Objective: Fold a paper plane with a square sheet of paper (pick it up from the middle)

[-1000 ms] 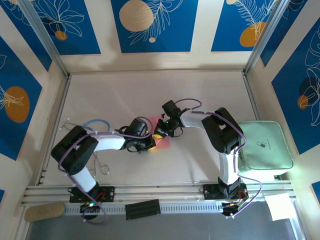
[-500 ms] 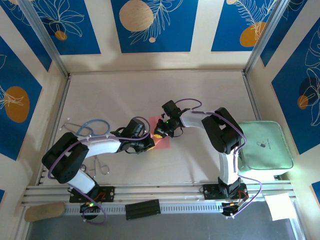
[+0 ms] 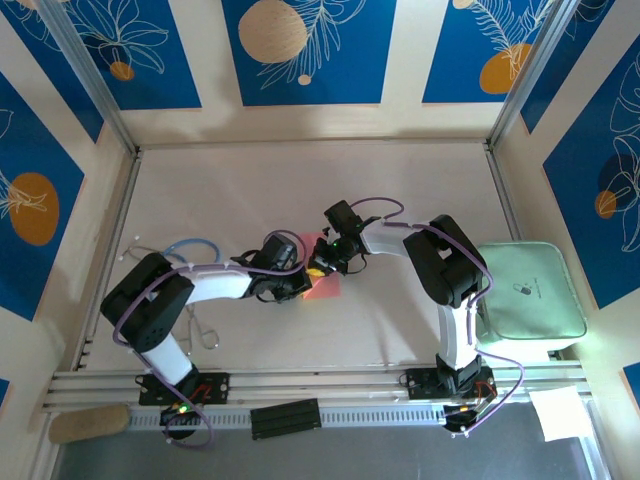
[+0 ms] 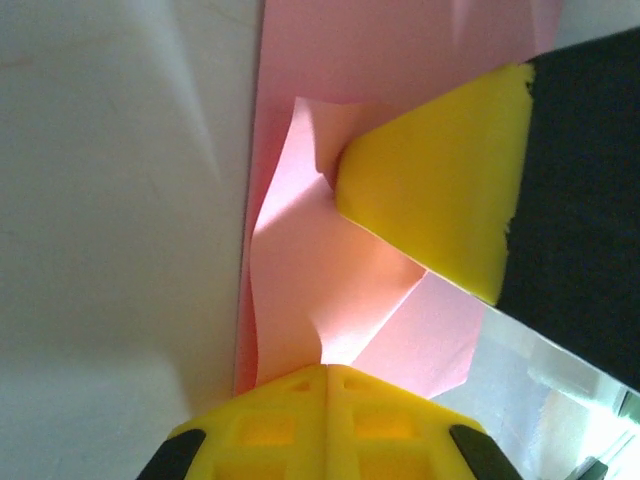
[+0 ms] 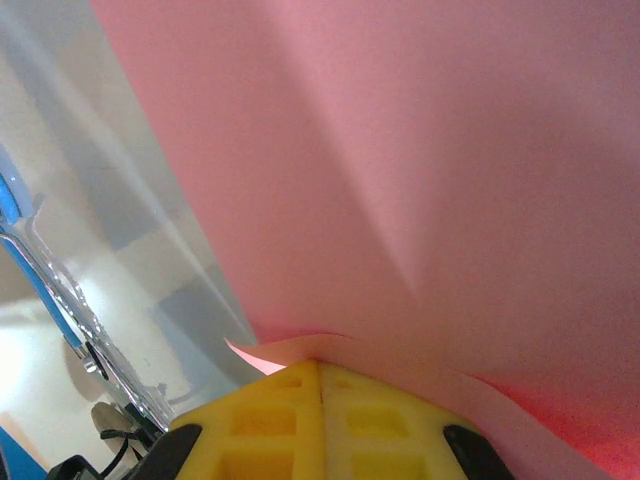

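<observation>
There is one square sheet of paper at the middle of the worktop, half hidden from above by two tools. The left tool has its pads together, clamped on a raised fold of the sheet. The right tool, it seems, is clamped on it likewise. Both wrist views cut off part of the sheet.

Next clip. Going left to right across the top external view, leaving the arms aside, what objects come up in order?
Tan oblong block by the near rail → blue loop-shaped object on the table → pink-red square sheet of paper → pale green plastic bin.
</observation>
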Robot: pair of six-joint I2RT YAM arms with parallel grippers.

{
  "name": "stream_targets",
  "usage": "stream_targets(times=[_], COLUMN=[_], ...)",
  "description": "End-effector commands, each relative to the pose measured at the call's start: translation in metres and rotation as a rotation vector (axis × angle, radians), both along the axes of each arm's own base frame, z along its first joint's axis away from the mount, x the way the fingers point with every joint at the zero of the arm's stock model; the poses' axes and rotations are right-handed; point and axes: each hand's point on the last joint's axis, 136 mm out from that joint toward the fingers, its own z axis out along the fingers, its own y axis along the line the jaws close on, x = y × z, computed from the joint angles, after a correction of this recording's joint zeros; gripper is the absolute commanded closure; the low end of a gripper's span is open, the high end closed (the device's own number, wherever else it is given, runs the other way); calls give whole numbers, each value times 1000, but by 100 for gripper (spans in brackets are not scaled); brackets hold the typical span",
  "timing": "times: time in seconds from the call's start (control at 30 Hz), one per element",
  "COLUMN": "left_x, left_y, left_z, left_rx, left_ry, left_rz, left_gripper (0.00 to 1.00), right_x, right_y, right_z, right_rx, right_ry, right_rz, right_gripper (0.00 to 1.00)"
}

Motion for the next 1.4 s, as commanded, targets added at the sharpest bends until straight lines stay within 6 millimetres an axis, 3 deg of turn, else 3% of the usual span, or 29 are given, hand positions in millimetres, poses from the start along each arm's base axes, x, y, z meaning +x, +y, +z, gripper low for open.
stream_targets(times=[0.0, 0.23, 0.47, 0.6, 0.97, 1.37], left_x=[0, -12, -15, -17, -17, -17], left_y=[6, 17, 21, 22, 22, 21], left_z=[-10, -24, -28, -30, -32, -28], left_rx=[39, 71, 95, 99, 100, 94], left_ry=[4, 59, 84, 92, 102, 98], left_rz=[1, 22, 28, 30, 36, 30], left_gripper=[98, 99, 99, 99, 100, 100], right_x=[-31, -15, 8, 9, -20, -15], right_y=[-41, -31, -13, -14, -16, -8], right_z=[-57, -37, 13, 34, 20, 5], right_rx=[-210, -145, -11, 16, 32, 32], right_ry=[138, 67, -77, -159, -143, -125], right_rz=[-34, -15, 32, 61, 114, 135], right_gripper=[98, 96, 89, 86, 89, 90])
